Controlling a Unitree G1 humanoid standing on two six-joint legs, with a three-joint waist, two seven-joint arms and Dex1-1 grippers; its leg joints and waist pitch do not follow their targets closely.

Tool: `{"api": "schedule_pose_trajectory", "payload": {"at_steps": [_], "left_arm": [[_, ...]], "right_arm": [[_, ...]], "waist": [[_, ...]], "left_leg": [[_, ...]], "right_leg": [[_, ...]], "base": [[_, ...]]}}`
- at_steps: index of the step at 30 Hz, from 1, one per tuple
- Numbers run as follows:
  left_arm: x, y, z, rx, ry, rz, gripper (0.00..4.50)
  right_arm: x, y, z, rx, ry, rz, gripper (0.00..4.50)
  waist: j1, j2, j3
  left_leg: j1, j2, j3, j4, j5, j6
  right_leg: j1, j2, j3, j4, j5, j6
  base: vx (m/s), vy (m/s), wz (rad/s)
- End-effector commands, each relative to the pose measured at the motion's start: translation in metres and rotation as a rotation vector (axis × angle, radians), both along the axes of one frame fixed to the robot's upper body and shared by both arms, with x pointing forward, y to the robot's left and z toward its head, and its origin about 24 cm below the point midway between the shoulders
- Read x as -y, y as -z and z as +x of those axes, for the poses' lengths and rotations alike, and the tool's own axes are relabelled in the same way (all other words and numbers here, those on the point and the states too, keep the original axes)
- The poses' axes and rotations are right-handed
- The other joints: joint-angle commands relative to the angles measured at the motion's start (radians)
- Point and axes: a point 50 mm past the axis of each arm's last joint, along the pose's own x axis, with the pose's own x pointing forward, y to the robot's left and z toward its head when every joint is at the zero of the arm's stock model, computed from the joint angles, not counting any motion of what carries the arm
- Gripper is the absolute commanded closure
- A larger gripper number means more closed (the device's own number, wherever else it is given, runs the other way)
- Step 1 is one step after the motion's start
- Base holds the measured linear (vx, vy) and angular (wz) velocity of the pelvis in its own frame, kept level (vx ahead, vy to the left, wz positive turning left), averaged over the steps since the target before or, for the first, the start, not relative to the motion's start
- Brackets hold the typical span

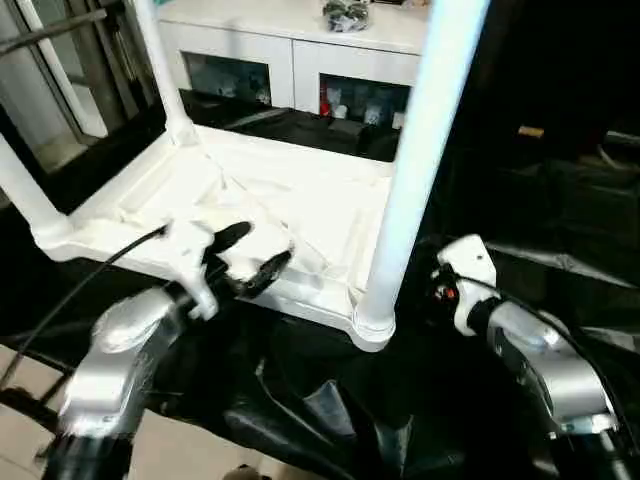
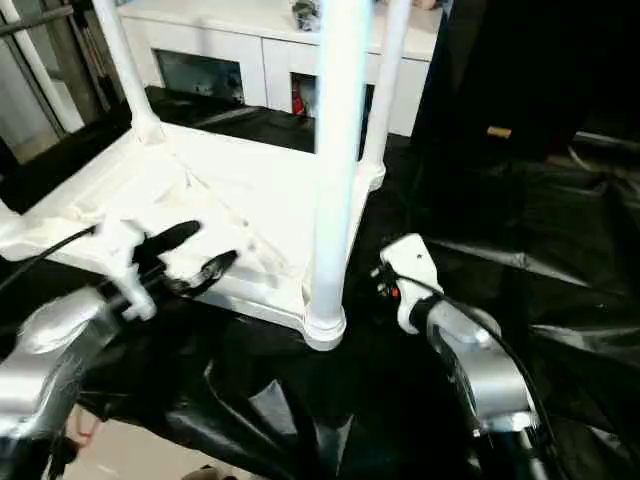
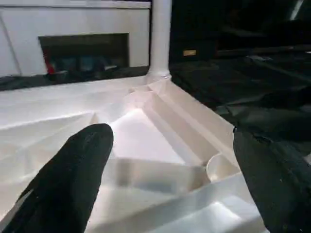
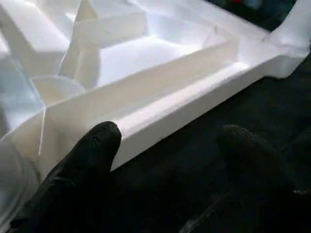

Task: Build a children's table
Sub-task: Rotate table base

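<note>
The children's table (image 1: 300, 200) lies upside down on the black cloth, ribbed underside up. Its white legs stand in the corner sockets: one at the near right corner (image 1: 420, 150), one at the far left (image 1: 160, 70), one at the left (image 1: 20, 190) and one at the far right (image 2: 395, 80). My left gripper (image 1: 262, 250) hovers open over the top's near edge, with nothing between its fingers (image 3: 73, 179). My right gripper (image 4: 170, 133) is open just right of the near right leg, beside the top's side rim (image 4: 194, 92). It holds nothing.
The black-draped work table (image 1: 330, 400) carries everything, and its near edge drops to a light floor (image 1: 20, 400) at the lower left. A white cabinet with glass doors (image 1: 300, 60) stands behind. Dark draped shapes (image 1: 560, 80) rise at the right.
</note>
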Motion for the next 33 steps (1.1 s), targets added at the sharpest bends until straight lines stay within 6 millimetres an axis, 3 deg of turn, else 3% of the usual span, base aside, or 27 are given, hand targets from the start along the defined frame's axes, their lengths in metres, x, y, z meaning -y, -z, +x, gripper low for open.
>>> {"api": "schedule_pose_trajectory", "payload": {"at_steps": [1,4,5,6,7,8,9,10,11,12,13,16,20,23,24,25,28,29,30,33], "left_arm": [[0.0,0.0,0.002,-0.008,0.013,0.021,0.07],[-0.002,-0.001,0.006,-0.008,-0.039,0.027,0.07],[-0.003,0.0,0.008,0.001,-0.082,0.021,0.07],[-0.003,0.0,0.008,0.003,-0.101,0.015,0.07],[-0.003,0.001,0.008,0.0,-0.108,0.007,0.07],[-0.002,0.002,0.008,-0.002,-0.111,0.002,0.07],[-0.001,0.007,0.005,-0.022,-0.083,0.007,0.07],[0.002,0.01,0.005,-0.028,-0.046,0.029,0.07],[0.005,0.012,0.006,-0.043,0.007,0.036,0.07],[0.007,0.012,0.006,-0.05,0.03,0.036,0.07],[0.009,0.012,0.007,-0.064,0.073,0.034,0.07],[0.015,0.009,0.015,-0.089,0.229,0.096,0.07],[0.014,0.008,0.023,-0.129,0.385,0.209,0.07],[0.016,0.007,0.024,-0.162,0.469,0.236,0.07],[0.018,0.008,0.026,-0.173,0.515,0.262,0.07],[0.02,0.008,0.026,-0.183,0.542,0.274,0.24],[0.031,0.01,0.034,-0.199,0.633,0.309,0.43],[0.032,0.01,0.034,-0.2,0.636,0.31,0.43],[0.035,0.011,0.037,-0.206,0.668,0.332,0.57],[0.039,0.012,0.041,-0.223,0.699,0.356,0.83]], "right_arm": [[0.004,-0.001,0.002,0.009,0.013,-0.004,0.83],[0.006,-0.003,0.003,0.014,0.037,0.006,0.83],[0.007,-0.003,0.003,0.017,0.06,0.021,0.83],[0.008,-0.002,0.003,0.019,0.07,0.025,0.83],[0.007,-0.001,0.002,0.02,0.078,0.031,0.83],[0.007,-0.001,0.002,0.021,0.083,0.035,0.83],[0.004,0.001,0.0,0.023,0.083,0.033,0.83],[0.002,0.002,-0.001,0.019,0.085,0.045,0.83],[0.002,0.004,-0.002,0.017,0.086,0.051,0.83],[0.002,0.004,-0.002,0.015,0.085,0.053,0.83],[0.003,0.005,-0.002,0.013,0.084,0.056,0.83],[0.006,0.006,0.0,0.005,0.064,0.043,0.83],[0.016,0.0,0.007,0.013,0.043,0.006,0.83],[0.021,-0.002,0.008,0.015,0.027,-0.019,0.83],[0.023,-0.003,0.008,0.013,0.004,-0.03,0.83],[0.023,-0.004,0.007,0.012,-0.011,-0.036,0.83],[0.023,-0.006,0.005,0.0,-0.078,-0.032,0.83],[0.023,-0.006,0.005,-0.001,-0.079,-0.032,0.83],[0.022,-0.007,0.003,-0.005,-0.107,-0.035,0.83],[0.021,-0.008,0.001,-0.011,-0.133,-0.034,0.83]], "waist": [[-0.002,0.0,-0.06],[-0.002,-0.004,-0.064],[0.003,0.035,-0.066],[-0.004,0.01,-0.065],[-0.002,0.017,-0.067],[-0.003,0.013,-0.066],[-0.001,0.029,-0.065],[0.001,0.033,-0.065],[-0.001,0.015,-0.064],[0.004,0.022,-0.065],[0.005,0.013,-0.064],[0.007,0.005,-0.064],[0.007,0.004,-0.063],[0.007,0.005,-0.066],[0.006,0.018,-0.068],[0.006,0.013,-0.07],[0.01,0.022,-0.072],[0.009,0.019,-0.071],[0.011,0.026,-0.072],[0.011,0.019,-0.072]], "left_leg": [[0.009,0.037,-0.012,-0.072,-0.128,0.012],[0.006,0.036,-0.012,-0.068,-0.105,0.02],[0.007,0.036,-0.016,-0.065,-0.104,0.014],[0.005,0.034,-0.012,-0.065,-0.112,0.014],[0.005,0.033,-0.014,-0.065,-0.111,0.014],[0.005,0.033,-0.013,-0.065,-0.117,0.017],[0.007,0.035,-0.015,-0.066,-0.134,0.01],[0.007,0.033,-0.018,-0.068,-0.149,0.006],[0.006,0.033,-0.014,-0.068,-0.154,0.008],[0.007,0.032,-0.017,-0.07,-0.157,0.007],[0.008,0.033,-0.015,-0.07,-0.149,0.01],[0.012,0.034,-0.012,-0.07,-0.135,0.016],[0.011,0.033,-0.015,-0.072,-0.129,0.011],[0.008,0.033,-0.013,-0.068,-0.103,0.012],[0.01,0.033,-0.013,-0.066,-0.097,0.015],[0.007,0.033,-0.013,-0.064,-0.091,0.018],[0.007,0.034,-0.014,-0.061,-0.088,0.033],[0.005,0.033,-0.014,-0.062,-0.092,0.036],[0.007,0.032,-0.015,-0.061,-0.099,0.036],[0.007,0.034,-0.014,-0.06,-0.103,0.038]], "right_leg": [[0.042,-0.076,0.056,-0.077,-0.127,-0.15],[0.048,-0.076,0.056,-0.07,-0.076,-0.165],[0.046,-0.079,0.056,-0.065,-0.062,-0.172],[0.05,-0.074,0.055,-0.072,-0.049,-0.171],[0.052,-0.075,0.055,-0.07,-0.044,-0.174],[0.051,-0.074,0.055,-0.072,-0.05,-0.178],[0.048,-0.075,0.053,-0.077,-0.065,-0.178],[0.049,-0.075,0.053,-0.076,-0.081,-0.178],[0.05,-0.073,0.053,-0.08,-0.089,-0.174],[0.05,-0.077,0.054,-0.078,-0.116,-0.169],[0.049,-0.078,0.055,-0.077,-0.128,-0.166],[0.041,-0.077,0.056,-0.079,-0.145,-0.163],[0.046,-0.081,0.055,-0.076,-0.137,-0.16],[0.052,-0.084,0.056,-0.069,-0.083,-0.181],[0.049,-0.082,0.055,-0.071,-0.057,-0.187],[0.053,-0.082,0.056,-0.065,-0.032,-0.193],[0.058,-0.085,0.054,-0.063,0.012,-0.221],[0.059,-0.084,0.053,-0.066,0.007,-0.223],[0.058,-0.084,0.052,-0.067,0.001,-0.228],[0.062,-0.085,0.053,-0.066,0.003,-0.236]], "base": [[0.0,0.0,0.0],[0.0,0.0,0.0],[0.0,0.0,0.0],[0.0,0.0,0.0],[0.0,0.0,0.0],[0.0,0.0,0.0],[0.0,0.0,0.0],[0.0,0.0,0.0],[0.0,0.0,0.0],[0.0,0.0,0.0],[0.0,0.0,0.0],[0.0,0.0,0.0],[0.0,0.0,0.0],[0.0,0.0,0.0],[0.0,0.0,0.0],[0.0,0.0,0.0],[0.0,0.0,0.0],[0.0,0.0,0.0],[0.0,0.0,0.0],[0.0,0.0,0.0]]}}
